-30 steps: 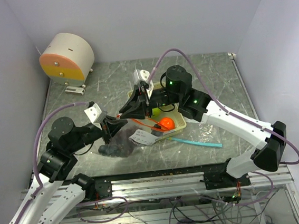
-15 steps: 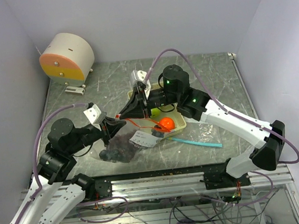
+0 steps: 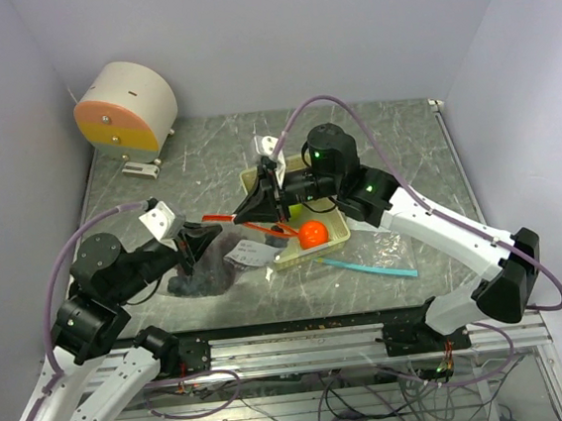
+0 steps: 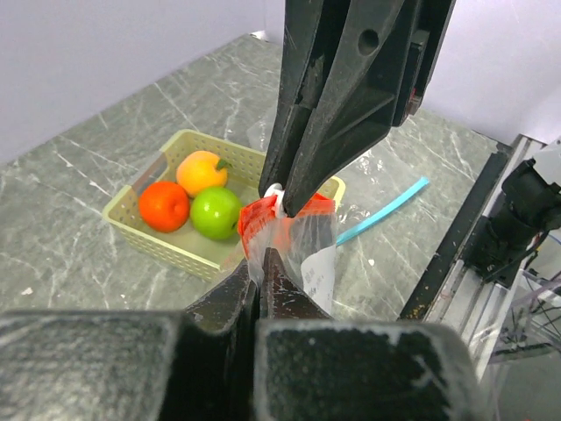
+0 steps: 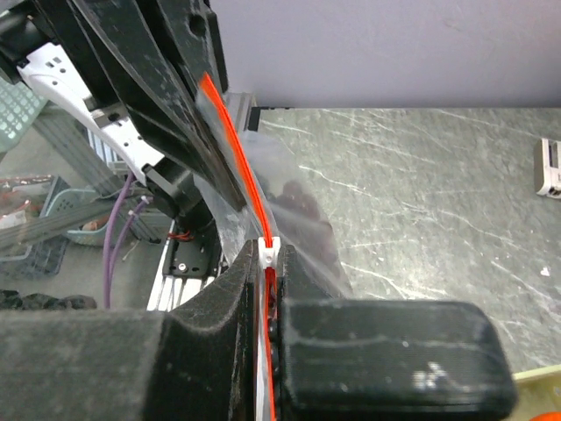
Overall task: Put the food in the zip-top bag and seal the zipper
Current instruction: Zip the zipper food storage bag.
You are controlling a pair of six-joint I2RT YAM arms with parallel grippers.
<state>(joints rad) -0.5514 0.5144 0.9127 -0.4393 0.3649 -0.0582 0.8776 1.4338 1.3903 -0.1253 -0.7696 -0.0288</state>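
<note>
The clear zip-top bag [image 3: 211, 267] hangs between my grippers with dark purple grapes [image 3: 194, 281] inside. My left gripper [image 3: 201, 240] is shut on the bag's mouth edge [image 4: 261, 256]. My right gripper [image 3: 246, 215] is shut on the white slider [image 5: 273, 252] of the red-orange zipper [image 3: 224, 218], which runs taut between the two. The grapes show dark through the plastic in the right wrist view [image 5: 302, 215]. An orange fruit [image 4: 201, 170], a red-orange fruit [image 4: 164, 205] and a green fruit [image 4: 216, 212] lie in the pale basket [image 4: 158, 241].
The basket [image 3: 337, 227] stands just right of the bag. A loose teal strip [image 3: 369, 265] lies on clear plastic near the front right. A round white and orange device [image 3: 127, 108] stands at the back left. A metal rail [image 3: 302, 330] runs along the front edge.
My left gripper has pulled back to the left with the bag's edge, dragging the bag and grapes leftward. The red zipper strip now stretches out between the grippers. The right gripper has barely moved.
</note>
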